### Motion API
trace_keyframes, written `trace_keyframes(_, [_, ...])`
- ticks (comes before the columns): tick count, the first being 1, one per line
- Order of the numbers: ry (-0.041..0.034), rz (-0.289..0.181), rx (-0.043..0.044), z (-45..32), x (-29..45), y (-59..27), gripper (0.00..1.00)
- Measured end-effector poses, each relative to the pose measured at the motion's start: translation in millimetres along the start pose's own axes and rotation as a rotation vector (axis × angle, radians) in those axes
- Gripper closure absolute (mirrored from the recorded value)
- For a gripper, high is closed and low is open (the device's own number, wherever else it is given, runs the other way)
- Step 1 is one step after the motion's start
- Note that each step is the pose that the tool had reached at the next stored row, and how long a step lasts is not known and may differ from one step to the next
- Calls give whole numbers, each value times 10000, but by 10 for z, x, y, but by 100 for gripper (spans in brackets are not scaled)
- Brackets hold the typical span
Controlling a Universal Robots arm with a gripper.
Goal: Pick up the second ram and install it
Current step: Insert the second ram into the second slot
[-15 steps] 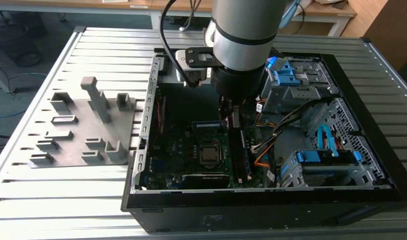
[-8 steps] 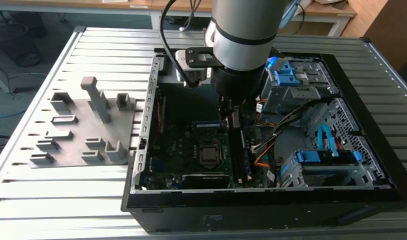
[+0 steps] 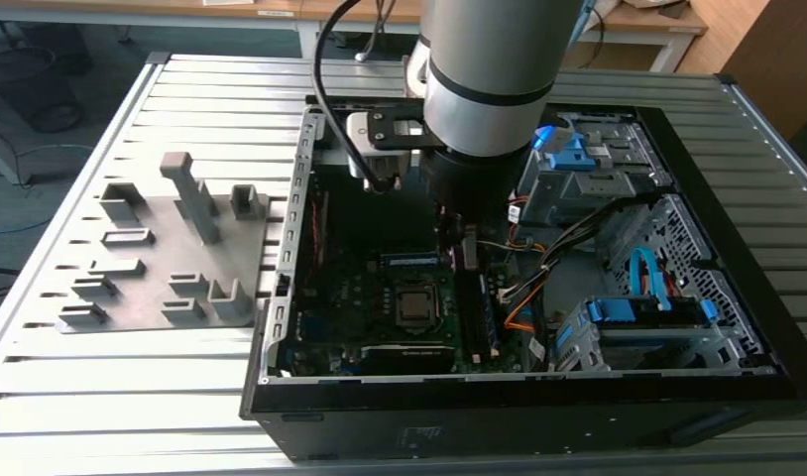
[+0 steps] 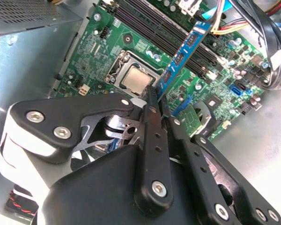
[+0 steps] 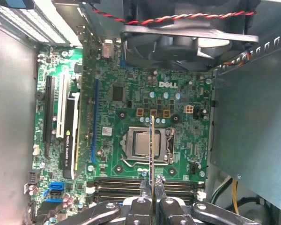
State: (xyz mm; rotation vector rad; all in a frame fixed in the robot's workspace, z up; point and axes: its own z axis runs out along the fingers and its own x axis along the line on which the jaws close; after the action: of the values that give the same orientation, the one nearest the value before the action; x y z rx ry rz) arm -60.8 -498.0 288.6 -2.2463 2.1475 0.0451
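I have the jaws closed narrow on the second ram (image 4: 185,51), the gripper (image 4: 158,97) pinching one end of it. The blue-green strip sticks straight out beyond the fingertips, held on edge over the motherboard (image 5: 178,103). In the first wrist view it reads as a thin line crossing the processor socket (image 5: 141,143), with the dark memory slots (image 5: 117,185) lying just past the fingertips, to either side of the jaws.

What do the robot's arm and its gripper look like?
The arm is a thick silver-grey cylinder with a black ring; a black cable runs beside it. The gripper is black, with flat linkage fingers and silver screws.
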Motion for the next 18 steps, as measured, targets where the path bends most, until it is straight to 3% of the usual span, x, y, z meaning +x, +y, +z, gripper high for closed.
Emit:
trace_keyframes(10, [-1,45,2,0,2,-1,86])
trace_keyframes(18, [2,791,35,1,3,-1,86])
